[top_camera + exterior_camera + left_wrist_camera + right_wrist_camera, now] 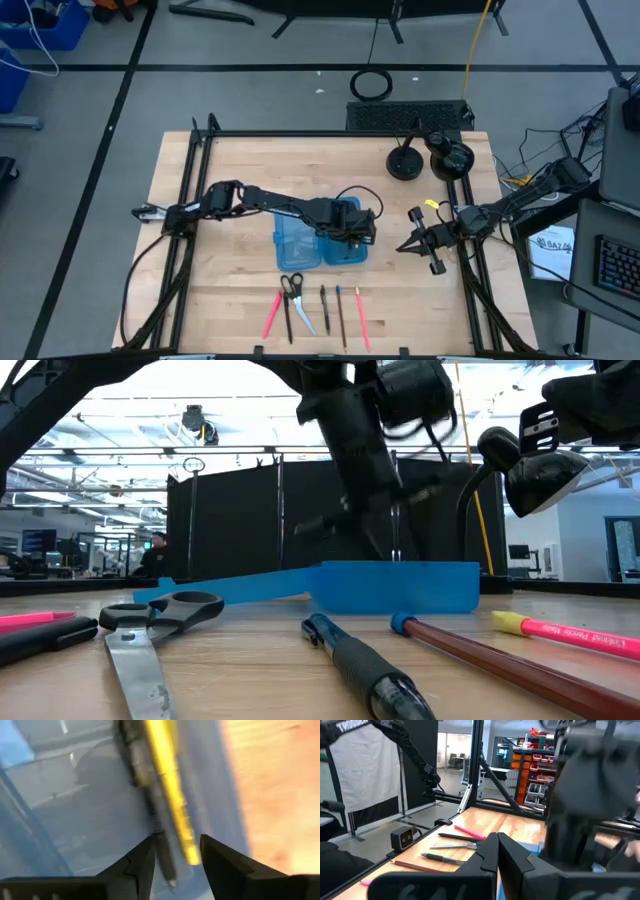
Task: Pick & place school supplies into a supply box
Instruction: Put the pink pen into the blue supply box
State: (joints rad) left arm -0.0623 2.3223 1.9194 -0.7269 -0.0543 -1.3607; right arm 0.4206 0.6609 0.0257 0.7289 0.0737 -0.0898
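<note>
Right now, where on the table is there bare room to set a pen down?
Bare wood lies left of the box, under the left arm, and behind it toward the black stands. The front edge is crowded: scissors and pens.

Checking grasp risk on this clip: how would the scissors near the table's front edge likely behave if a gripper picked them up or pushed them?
The scissors lie flat, so they would probably slide, not roll. Their metal blades look stiff. The looped black handles probably weigh one end down, so a grip on the blades might tilt.
</note>
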